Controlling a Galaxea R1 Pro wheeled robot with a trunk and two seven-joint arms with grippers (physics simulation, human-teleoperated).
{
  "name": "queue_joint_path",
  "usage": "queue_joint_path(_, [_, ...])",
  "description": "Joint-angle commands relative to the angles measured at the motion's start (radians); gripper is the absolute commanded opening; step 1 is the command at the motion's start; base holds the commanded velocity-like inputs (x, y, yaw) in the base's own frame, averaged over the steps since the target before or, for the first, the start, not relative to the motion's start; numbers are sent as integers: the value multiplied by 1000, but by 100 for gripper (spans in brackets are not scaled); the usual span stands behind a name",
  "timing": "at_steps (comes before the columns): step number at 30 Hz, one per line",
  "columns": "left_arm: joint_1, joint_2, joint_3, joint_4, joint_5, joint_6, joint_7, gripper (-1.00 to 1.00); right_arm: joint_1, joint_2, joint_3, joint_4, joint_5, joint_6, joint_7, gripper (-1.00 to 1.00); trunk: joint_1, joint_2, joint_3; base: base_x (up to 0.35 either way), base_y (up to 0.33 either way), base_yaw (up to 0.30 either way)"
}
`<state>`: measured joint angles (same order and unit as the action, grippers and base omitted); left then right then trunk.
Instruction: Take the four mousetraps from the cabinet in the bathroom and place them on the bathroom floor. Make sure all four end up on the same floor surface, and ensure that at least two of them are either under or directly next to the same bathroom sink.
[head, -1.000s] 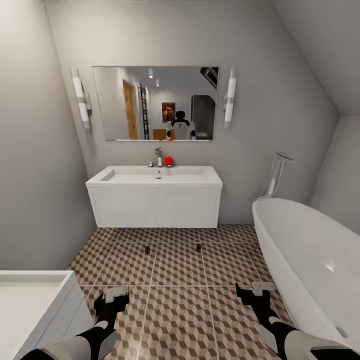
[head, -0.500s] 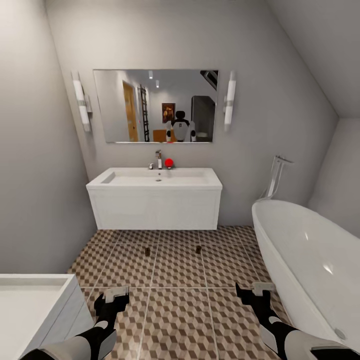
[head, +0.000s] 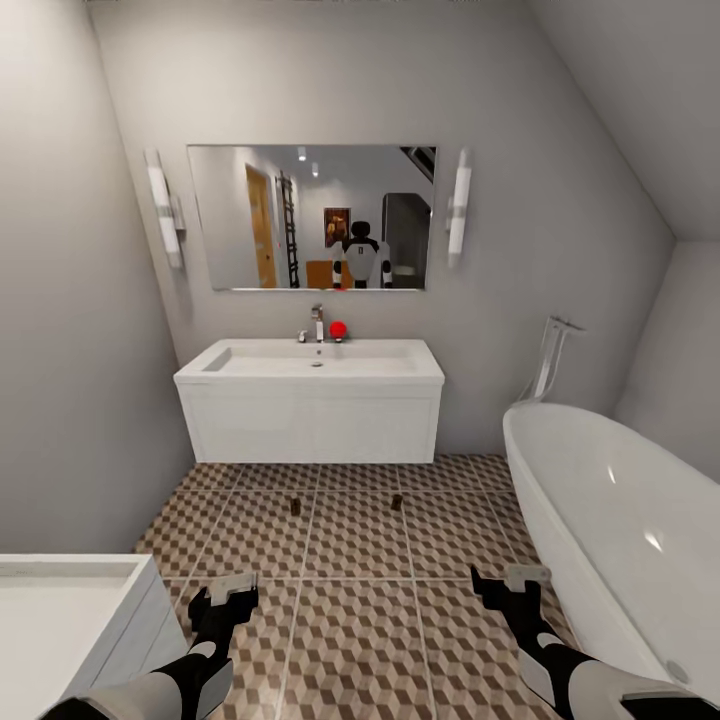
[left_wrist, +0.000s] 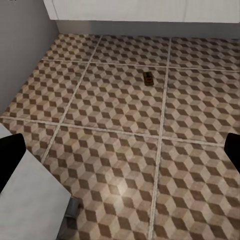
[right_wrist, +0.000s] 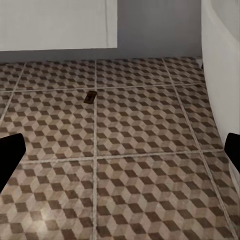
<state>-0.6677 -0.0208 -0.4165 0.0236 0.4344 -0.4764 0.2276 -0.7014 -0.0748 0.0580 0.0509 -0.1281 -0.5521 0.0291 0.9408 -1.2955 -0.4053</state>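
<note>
Two mousetraps lie apart on the cube-patterned bathroom floor (head: 360, 620), just in front of the white wall-hung bathroom sink (head: 310, 415). One mousetrap (head: 295, 506) sits before the sink's left half and also appears in the left wrist view (left_wrist: 148, 78). The other mousetrap (head: 397, 501) sits before its right half and appears in the right wrist view (right_wrist: 90, 97). My left gripper (head: 225, 592) (left_wrist: 120, 155) and right gripper (head: 510, 582) (right_wrist: 120, 152) hover low over the tiles nearer to me. Both are open and hold nothing. The cabinet is in view.
A long white bathtub (head: 620, 540) fills the right side, close to my right arm. A white unit (head: 70, 620) stands at the lower left beside my left arm. A mirror (head: 312, 217) above the sink reflects the robot. Grey walls close in on the left and back.
The whole picture has slid slightly downward, so the camera moved. Both grippers keep the same pose and the two mousetraps stay where they were on the floor.
</note>
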Motion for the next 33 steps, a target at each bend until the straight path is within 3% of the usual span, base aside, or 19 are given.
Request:
queue_joint_path(1, [-1, -1, -8, 3, 4, -4, 4, 100, -2, 0, 6, 4, -10, -6, 3, 100, -4, 7, 2, 0, 0, 0])
queue_joint_path(33, [-2, -1, -8, 3, 4, -3, 4, 100, -1, 6, 6, 15, -8, -6, 3, 100, -127, 231, 102, 0, 0, 0])
